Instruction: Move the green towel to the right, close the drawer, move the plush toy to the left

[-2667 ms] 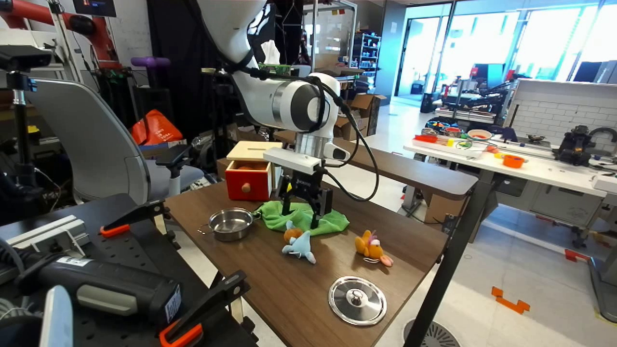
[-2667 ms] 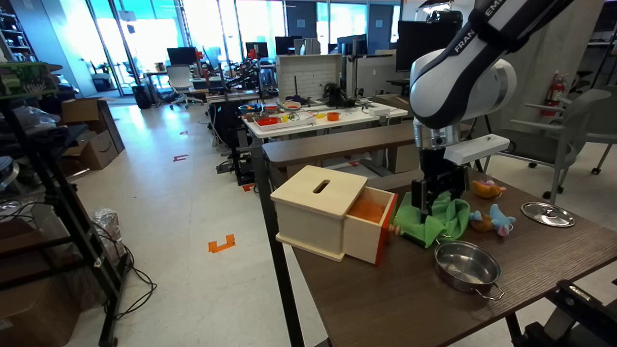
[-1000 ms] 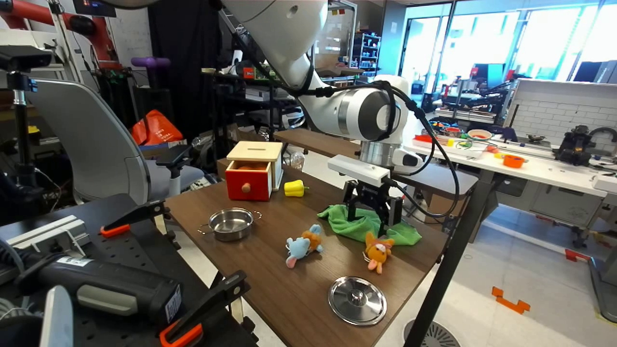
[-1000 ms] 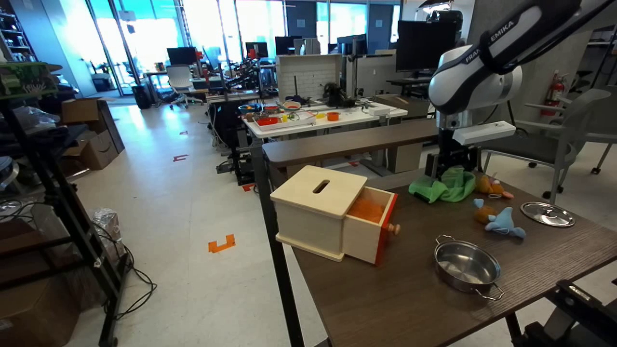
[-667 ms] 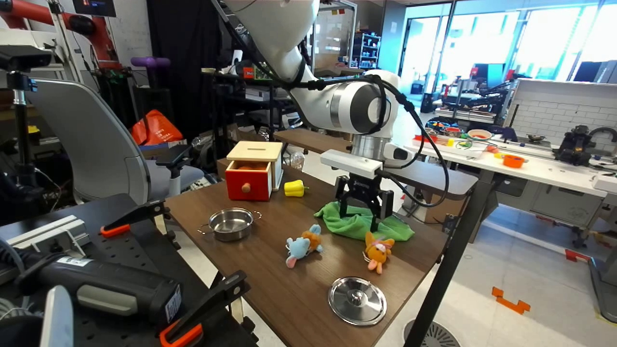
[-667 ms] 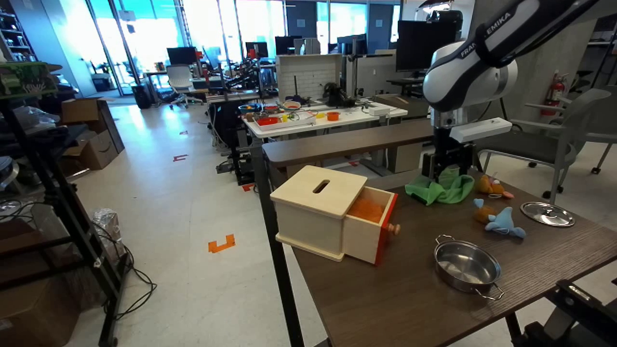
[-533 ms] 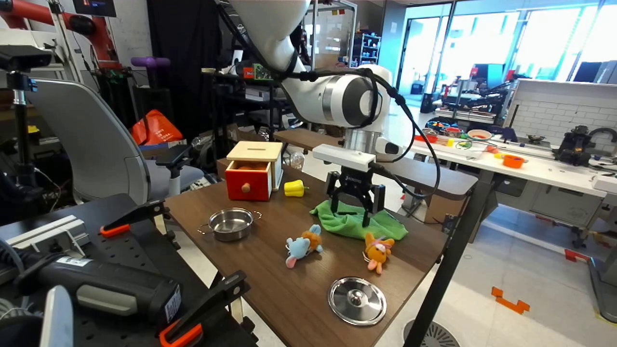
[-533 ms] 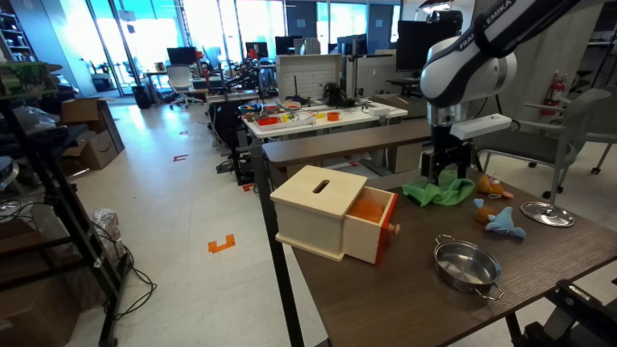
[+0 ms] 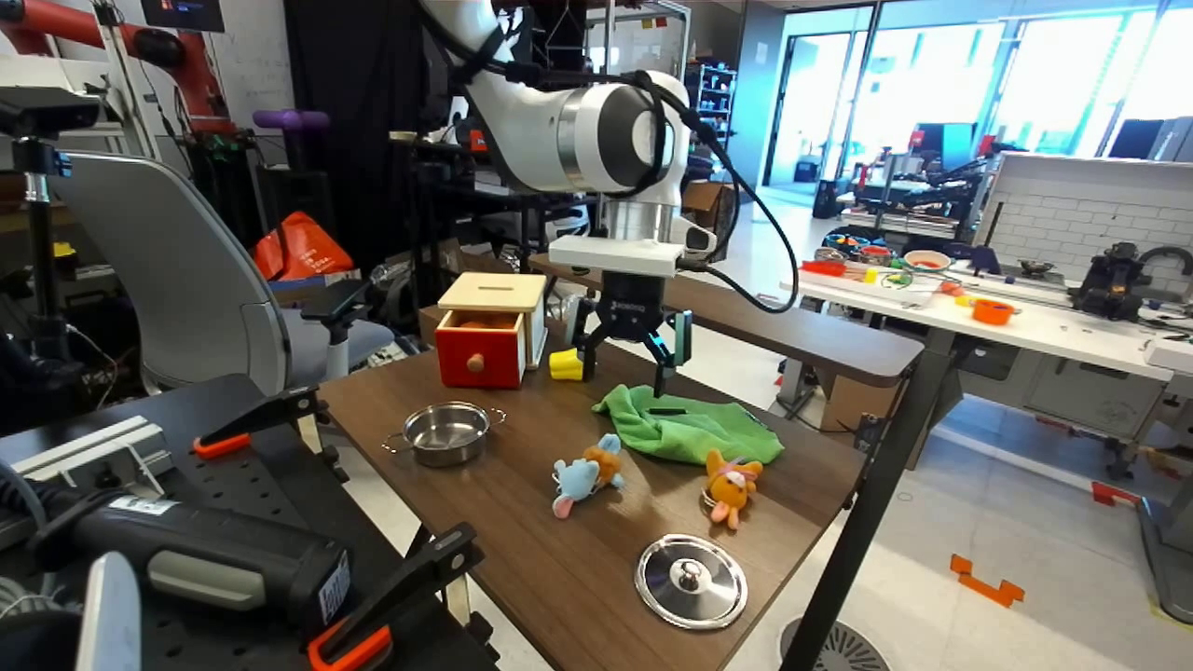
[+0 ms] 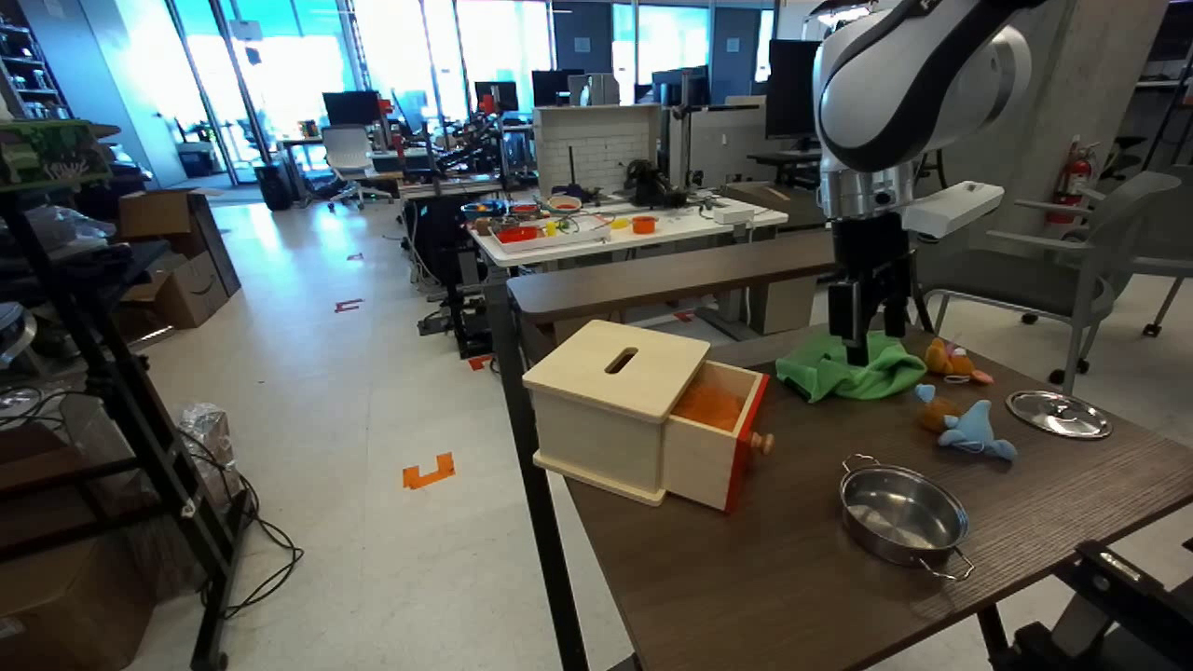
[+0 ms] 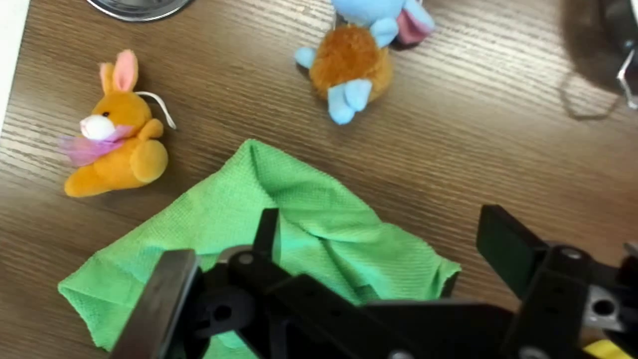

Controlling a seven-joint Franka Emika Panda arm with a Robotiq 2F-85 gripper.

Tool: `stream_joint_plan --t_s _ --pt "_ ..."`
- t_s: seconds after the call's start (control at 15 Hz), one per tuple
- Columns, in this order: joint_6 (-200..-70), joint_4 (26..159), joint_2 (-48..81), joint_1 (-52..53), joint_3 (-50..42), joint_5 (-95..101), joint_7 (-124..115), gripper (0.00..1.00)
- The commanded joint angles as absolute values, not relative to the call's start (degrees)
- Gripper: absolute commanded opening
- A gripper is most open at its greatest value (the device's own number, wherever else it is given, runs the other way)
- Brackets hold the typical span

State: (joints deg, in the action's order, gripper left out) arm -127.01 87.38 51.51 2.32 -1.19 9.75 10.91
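Brown wood tops the table [image 10: 690,578]. Over it the white arm [image 9: 606,135] slants down from the top of both exterior views, then hangs plumb. The box [image 10: 596,429] stands with its drawer [image 9: 481,352] partly out. Apart from it, the towel [image 9: 699,438] lies rumpled on the table. The gripper [image 9: 624,380] points straight down above it, jaws parted wide, straddling one towel edge in the wrist view. Near the towel, apart from each other, lie the blue toy [image 9: 578,478] and the orange toy [image 9: 730,486].

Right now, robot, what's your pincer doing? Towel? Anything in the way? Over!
Pincer open, empty. Green towel rumpled on table. Drawer part open. Possible snag: orange bunny beside towel, not touching.
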Motion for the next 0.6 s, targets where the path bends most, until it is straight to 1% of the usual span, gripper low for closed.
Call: stream_joint_plan --t_s 0.0,0.2,0.53 --pt "-133.7 101.3 43.4 3.6 0.3 13.7 14.3 1.0" --pt "-136.9 107.6 40.7 5.0 1.8 16.1 15.9 1.0" --pt "-140.3 113.7 38.5 7.0 3.3 20.6 18.3 1.0"
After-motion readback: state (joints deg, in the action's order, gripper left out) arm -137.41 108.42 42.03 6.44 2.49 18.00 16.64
